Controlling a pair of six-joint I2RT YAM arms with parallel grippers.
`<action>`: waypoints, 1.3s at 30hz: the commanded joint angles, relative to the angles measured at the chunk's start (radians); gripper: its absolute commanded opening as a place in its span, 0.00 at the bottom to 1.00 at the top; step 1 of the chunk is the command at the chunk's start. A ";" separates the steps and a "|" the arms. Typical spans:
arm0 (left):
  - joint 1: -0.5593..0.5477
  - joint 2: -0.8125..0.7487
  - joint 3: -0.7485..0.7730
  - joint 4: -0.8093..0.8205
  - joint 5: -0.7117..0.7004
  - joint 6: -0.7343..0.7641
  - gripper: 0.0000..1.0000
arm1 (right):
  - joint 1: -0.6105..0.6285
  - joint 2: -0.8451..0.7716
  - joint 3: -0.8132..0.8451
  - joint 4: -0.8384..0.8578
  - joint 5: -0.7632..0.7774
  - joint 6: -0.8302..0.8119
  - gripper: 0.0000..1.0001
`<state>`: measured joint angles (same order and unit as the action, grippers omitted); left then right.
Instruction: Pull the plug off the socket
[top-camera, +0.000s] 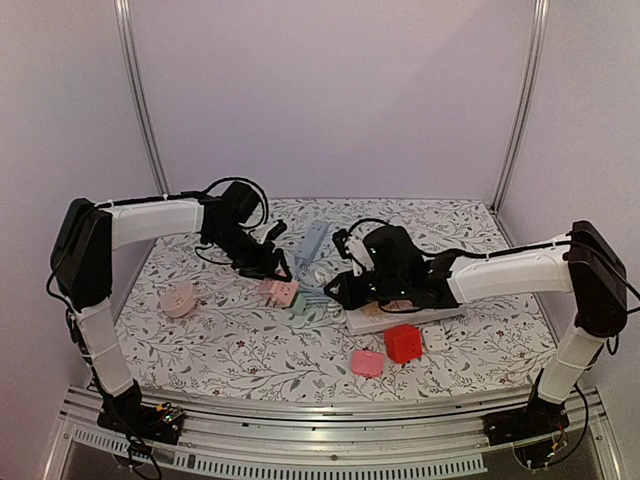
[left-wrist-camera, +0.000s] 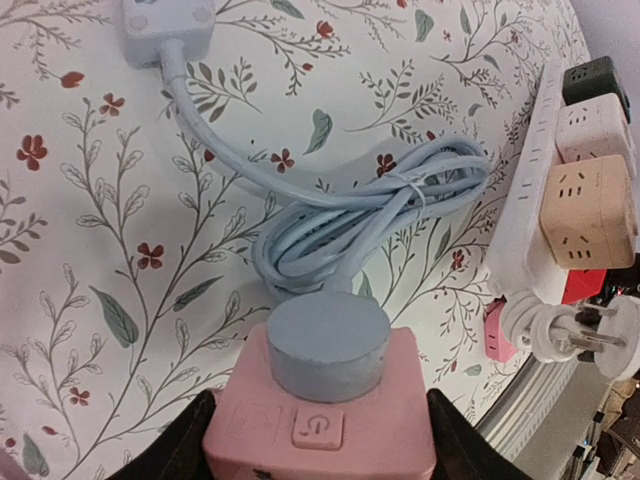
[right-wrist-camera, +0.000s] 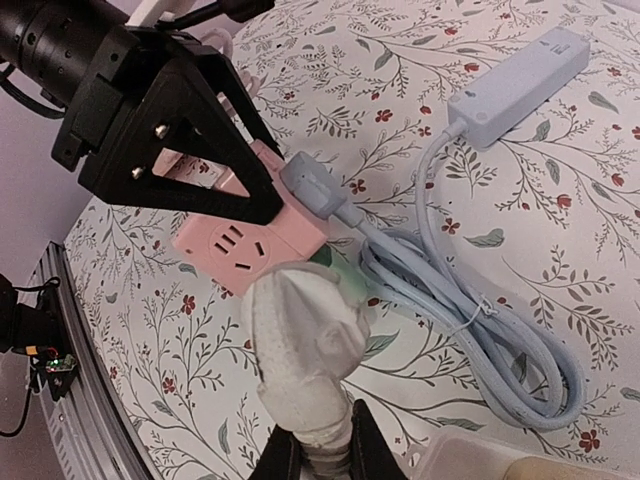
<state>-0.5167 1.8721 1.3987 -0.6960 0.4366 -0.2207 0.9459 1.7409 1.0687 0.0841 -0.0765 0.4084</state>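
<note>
Floral-print cloth covers the table (top-camera: 220, 340), which is enclosed by plain pale walls. Left gripper (left-wrist-camera: 320, 450) is clamped across the pink socket block (left-wrist-camera: 400, 390), one finger on each flank, near the middle of the table; whether the block rests on the cloth cannot be told. A grey-blue round plug (left-wrist-camera: 325, 345) sits fully seated in the block's face beside the power button, with no gap showing between plug and socket. Its light blue cable (left-wrist-camera: 400, 205) lies coiled and tied on the cloth and runs to a blue power strip (right-wrist-camera: 520, 85) farther back. Right gripper (right-wrist-camera: 318, 452) is clenched on a white lumpy piece (right-wrist-camera: 305, 335), whose tip lies just beside the block's lower edge and a green item (right-wrist-camera: 348, 285). Two metal prongs are visible, so this piece is a plug; whether it touches the block cannot be determined. The right gripper is not on the grey-blue plug. Assessment: bracing of the socket appears done; the extraction is not. Outstanding, in my judgement: a grip on the plug body and a straight pull away from the braced block.
</note>
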 joint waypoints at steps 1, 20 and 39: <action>0.014 -0.033 0.030 -0.012 -0.021 0.013 0.28 | -0.003 -0.046 0.011 0.031 0.030 0.009 0.00; 0.144 -0.158 -0.036 0.137 0.220 -0.057 0.28 | -0.165 -0.107 -0.143 -0.038 0.190 0.080 0.00; 0.111 -0.181 -0.043 0.142 0.329 -0.016 0.28 | -0.178 -0.122 -0.127 -0.043 0.119 0.021 0.57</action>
<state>-0.3809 1.7580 1.3472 -0.6170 0.6758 -0.2581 0.7715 1.6741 0.9283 0.0299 0.0780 0.4808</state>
